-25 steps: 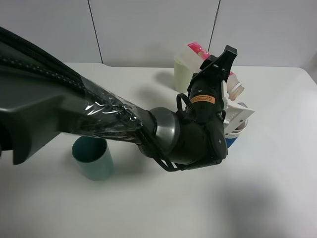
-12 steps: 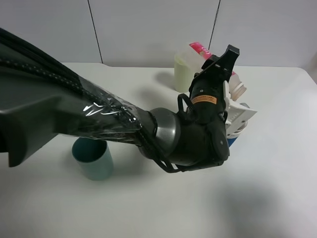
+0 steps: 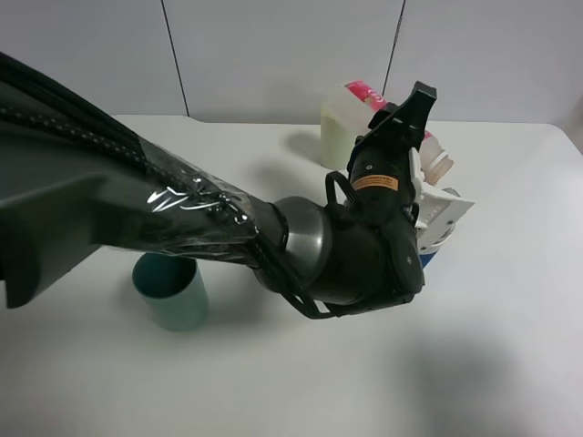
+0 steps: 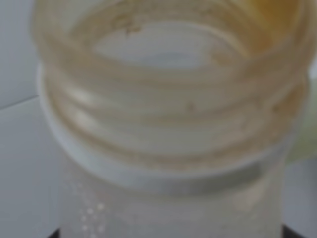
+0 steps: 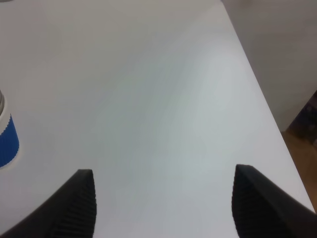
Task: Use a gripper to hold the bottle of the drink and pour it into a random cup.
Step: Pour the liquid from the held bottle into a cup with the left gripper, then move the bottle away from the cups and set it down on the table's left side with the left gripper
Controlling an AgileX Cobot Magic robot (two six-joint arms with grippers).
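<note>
Left pincer [image 3: 368,133] clenched on tilted bottle [image 3: 434,163] over blue-and-white cup [image 3: 427,258], mostly hidden behind arm; misaligned mouth could send pour past rim onto worktop [image 3: 510,346]; right pincer [image 5: 163,198] released.

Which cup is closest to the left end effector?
The blue cup with white band, partly hidden by the end effector; teal cup sits far left, pale green cup behind.

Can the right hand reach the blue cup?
Probably only from the side: bare table lies between the right hand and the blue cup, but the left hand, holding the bottle, hangs over it.
</note>
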